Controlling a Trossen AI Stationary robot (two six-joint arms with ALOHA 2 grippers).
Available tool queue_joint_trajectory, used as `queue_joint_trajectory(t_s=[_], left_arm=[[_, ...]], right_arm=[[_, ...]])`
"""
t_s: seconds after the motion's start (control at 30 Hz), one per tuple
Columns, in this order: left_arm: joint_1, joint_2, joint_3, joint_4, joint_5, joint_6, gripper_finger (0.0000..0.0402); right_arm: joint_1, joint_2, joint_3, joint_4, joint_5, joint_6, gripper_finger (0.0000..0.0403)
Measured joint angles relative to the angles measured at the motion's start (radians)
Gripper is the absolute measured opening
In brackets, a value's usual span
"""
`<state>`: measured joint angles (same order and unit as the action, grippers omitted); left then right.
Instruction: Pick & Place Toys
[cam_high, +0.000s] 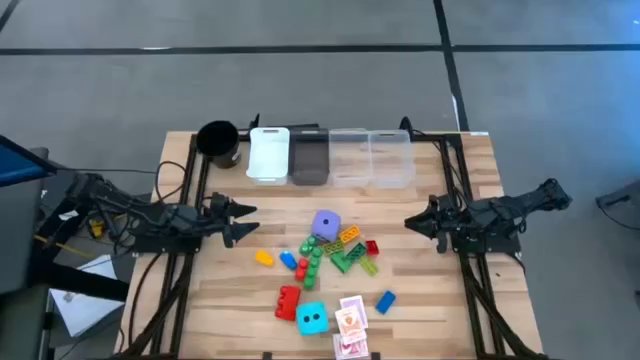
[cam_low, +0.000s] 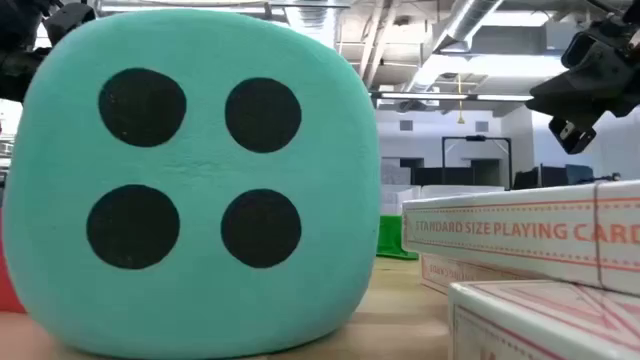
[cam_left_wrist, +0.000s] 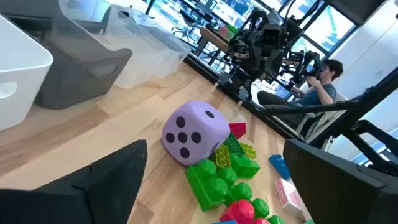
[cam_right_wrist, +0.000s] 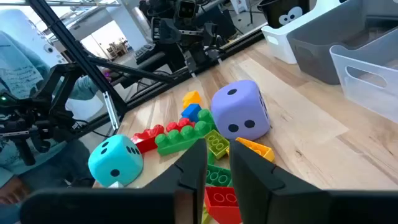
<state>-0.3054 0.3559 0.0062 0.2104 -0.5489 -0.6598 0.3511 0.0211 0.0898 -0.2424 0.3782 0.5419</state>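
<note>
High view. The toys lie in a loose heap at the middle of the wooden table (cam_high: 420, 300), none yet in a bin. The purple die (cam_high: 326, 223) sits at the far edge of the heap, nearest the row of bins (cam_high: 328, 157) and the black cup (cam_high: 218, 140); green bricks (cam_high: 315, 258) run toward the near edge, where the cyan die (cam_high: 311, 319) and the playing-card boxes (cam_high: 350, 325) lie. The left gripper (cam_high: 243, 222) hovers left of the heap, the right gripper (cam_high: 415, 224) right of it, both aimed inward and holding nothing.

Low view. The cyan die's four-pip face (cam_low: 195, 185) fills the frame, resting flat on the table, the card boxes (cam_low: 520, 235) stacked just beside it. Judgement: the die appears soft and light, and should yield under squeeze; take it across two opposite flat faces, not over corners.

Left wrist view. The left gripper's fingers (cam_left_wrist: 112, 180) stand wide apart and empty, the purple die (cam_left_wrist: 194, 131) directly ahead between them, green bricks (cam_left_wrist: 214, 180) touching its near side. Judgement: the bricks are rigid, light and smooth, so grip them across flat sides, not studs.

Right wrist view. The right gripper's fingers (cam_right_wrist: 193, 165) stand nearly together, only a narrow gap between them, gripping nothing. The purple die (cam_right_wrist: 241, 116) lies ahead, a yellow-green brick (cam_right_wrist: 217, 144) against its base. This gripper must widen before taking a die.
</note>
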Motion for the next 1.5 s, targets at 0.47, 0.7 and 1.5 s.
queue_joint_trajectory(t_s=[0.47, 0.7, 1.5], left_arm=[[0.000, 0.000, 0.000, 0.000, 0.000, 0.000, 0.0370], [0.000, 0.000, 0.000, 0.000, 0.000, 0.000, 0.0370], [0.002, 0.000, 0.000, 0.494, -0.028, -0.124, 0.0370]], right_arm=[[0.000, 0.000, 0.000, 0.000, 0.000, 0.000, 0.0066], [0.000, 0.000, 0.000, 0.000, 0.000, 0.000, 0.0066], [0.000, 0.000, 0.000, 0.000, 0.000, 0.000, 0.0066]])
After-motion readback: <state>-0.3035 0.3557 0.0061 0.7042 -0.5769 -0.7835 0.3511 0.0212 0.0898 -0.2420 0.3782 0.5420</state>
